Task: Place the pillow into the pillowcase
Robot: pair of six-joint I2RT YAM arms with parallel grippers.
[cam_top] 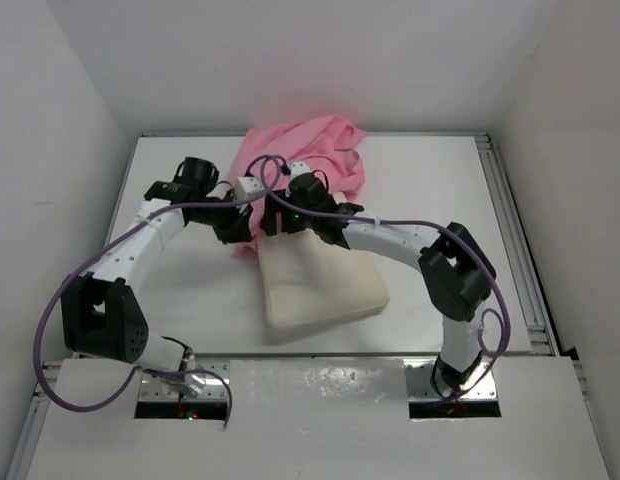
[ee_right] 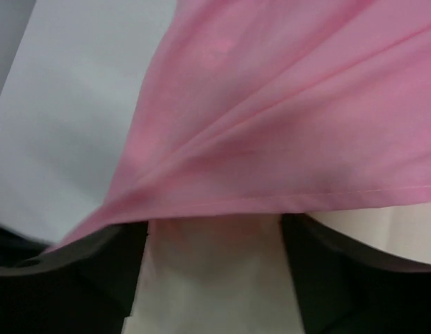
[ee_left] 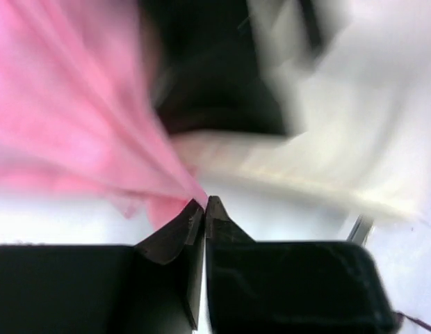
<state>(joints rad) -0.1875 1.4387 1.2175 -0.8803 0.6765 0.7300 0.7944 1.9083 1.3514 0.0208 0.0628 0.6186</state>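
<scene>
Closest in, the pillow (cam_top: 325, 285) lies on the table (cam_top: 430, 180), its long axis seemingly running near to far, with its far end under the right claw. Beyond it the pillowcase (cam_top: 315, 150) is heaped at the far edge. The left gripper (ee_left: 204, 211) is pinched tight on a pink fold. The right gripper (ee_right: 212, 285) stands wide (hem draped across, pillow beneath). I judge the case must come nearward over that far end.

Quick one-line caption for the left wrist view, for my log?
Left gripper pinched shut on a gathered bit of the pink pillowcase, cream pillow blurred beyond it.
</scene>
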